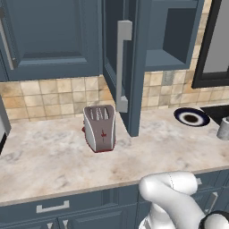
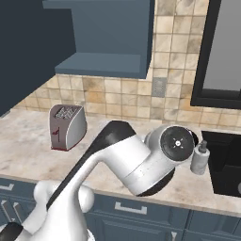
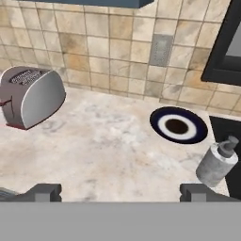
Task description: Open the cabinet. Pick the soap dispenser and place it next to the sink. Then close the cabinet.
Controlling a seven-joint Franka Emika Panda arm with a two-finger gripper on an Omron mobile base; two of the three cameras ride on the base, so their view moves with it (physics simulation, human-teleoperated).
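So the cabinet (image 1: 129, 67) is hanging wide open, door swung out edge-on toward the left base camera with its long grey bar handle (image 1: 122, 67) facing us, and the shelf inside looks bare. The soap dispenser (image 3: 216, 162) is already down on the marble counter (image 1: 53, 156), standing upright right beside the sink (image 2: 226, 162), basically at the basin's left rim. In the hand view it sits at about 4 o'clock, leaning only because the camera is rolled. A dark blue plate (image 3: 179, 126) with a white ring is just up from it, around 11 o'clock of the bottle, near but not touching.

The gripper (image 3: 120, 192) is released: the two dark fingertips (image 3: 44, 192) stand wide apart at the bottom of the hand view, nothing between them, and the bottle sits clear of the right one. It hovers over bare counter.

The silver-and-red toaster (image 1: 99, 128) is off at 9 o'clock from the plate, well apart from everything, near the tiled backsplash. In the right base view the arm's big elbow covers the plate.
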